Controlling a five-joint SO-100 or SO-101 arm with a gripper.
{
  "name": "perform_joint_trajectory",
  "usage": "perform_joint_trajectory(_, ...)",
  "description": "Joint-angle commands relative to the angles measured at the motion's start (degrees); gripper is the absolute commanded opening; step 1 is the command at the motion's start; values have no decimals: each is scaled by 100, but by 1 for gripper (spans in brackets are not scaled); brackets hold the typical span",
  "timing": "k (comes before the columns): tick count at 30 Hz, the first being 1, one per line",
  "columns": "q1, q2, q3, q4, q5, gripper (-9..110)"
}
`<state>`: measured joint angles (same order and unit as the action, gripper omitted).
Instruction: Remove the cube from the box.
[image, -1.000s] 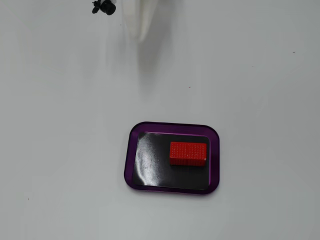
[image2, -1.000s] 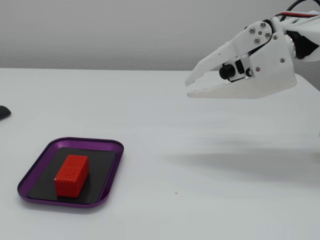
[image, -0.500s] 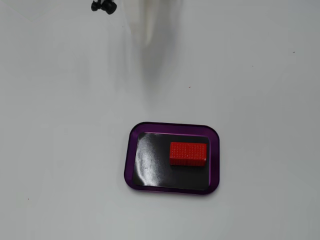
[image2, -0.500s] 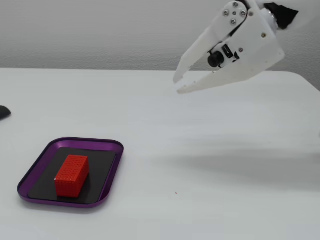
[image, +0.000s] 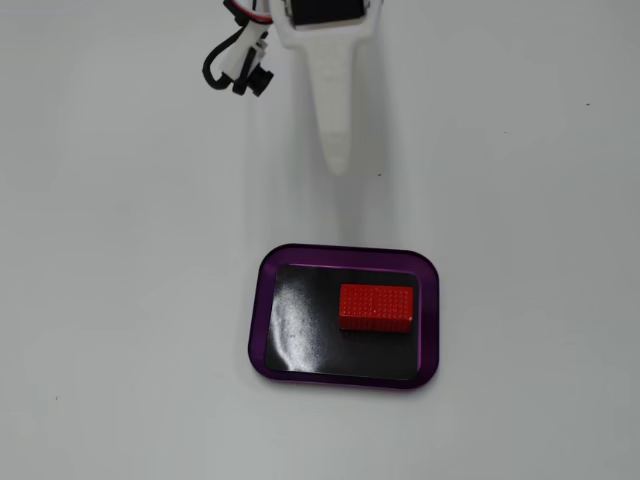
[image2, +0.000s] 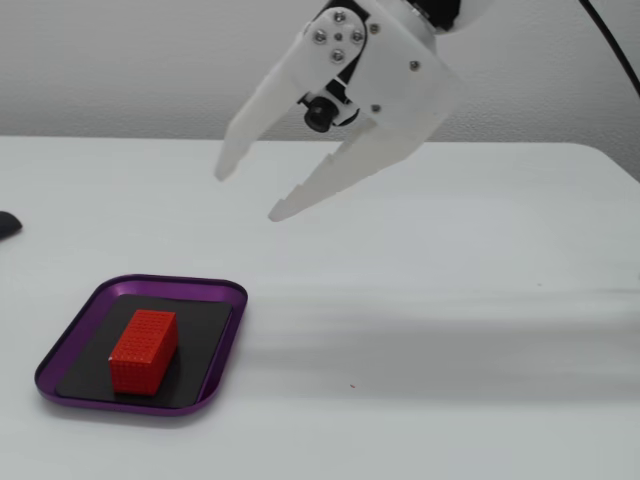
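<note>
One cube (image2: 143, 350) lies flat on the black bottom of the box (image2: 222, 345), toward the right half of it in the top-down fixed view (image: 375, 307), its long side running along the box's long side. The pincer (image2: 245, 195) hangs in the air, well apart from the box and above it, jaws spread wide and holding nothing; from above it shows as a white wedge (image: 337, 160) pointing down at the box's top rim (image: 345, 251). To do this reach well, I'd judge it should come on over the cube, turn so the jaws straddle the short width, not the length, and drop straight down without clipping the raised rim. The ribbed faces should grip well enough. The counter (image2: 450, 330) is plain white and matte, with a pale wall behind it; a small dark thing at the left edge (image2: 6, 224) is too cut off to name.
</note>
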<state>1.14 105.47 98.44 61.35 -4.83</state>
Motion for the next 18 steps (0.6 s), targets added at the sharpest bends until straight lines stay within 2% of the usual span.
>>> perform_joint_trajectory(1,-44,-536,-844,193,-35,22)
perform_joint_trajectory(18,-53,-4280,-4412,1380,703,23)
